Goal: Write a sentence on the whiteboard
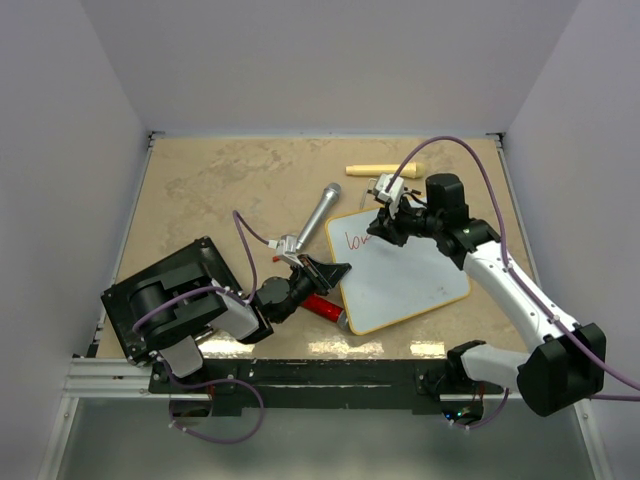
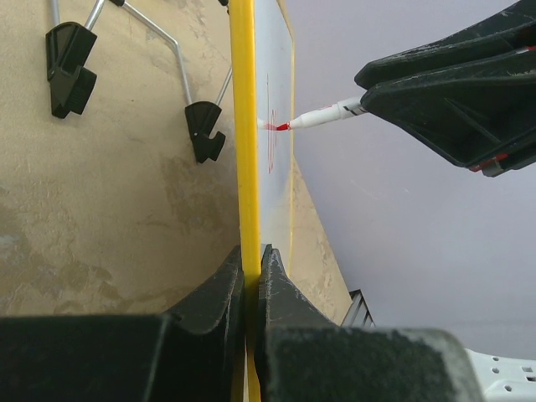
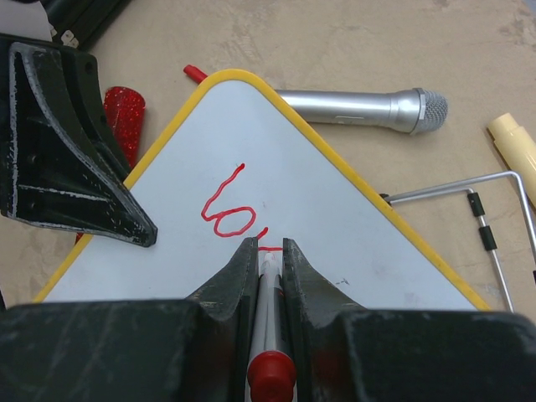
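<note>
The whiteboard [image 1: 410, 280] lies tilted on the table, white with a yellow-toned frame. My left gripper [image 1: 335, 270] is shut on its left edge; in the left wrist view the jaws [image 2: 251, 260] pinch the frame [image 2: 243, 126]. My right gripper [image 1: 385, 225] is shut on a red marker [image 3: 270, 318] with its tip on the board [image 3: 318, 209]. The sentence [image 3: 226, 209] reads "lo" in red, with a further stroke starting at the tip. It also shows in the top view [image 1: 355, 240]. The marker tip [image 2: 322, 115] touches the board face.
A silver microphone [image 1: 318, 213] lies beyond the board's far-left corner. A red glittery object [image 1: 322, 307] lies under the left gripper. A cream cylinder [image 1: 383, 169] lies at the back. The black flat box [image 1: 170, 290] sits at the left. Wire feet [image 3: 494, 218] stick out beside the board.
</note>
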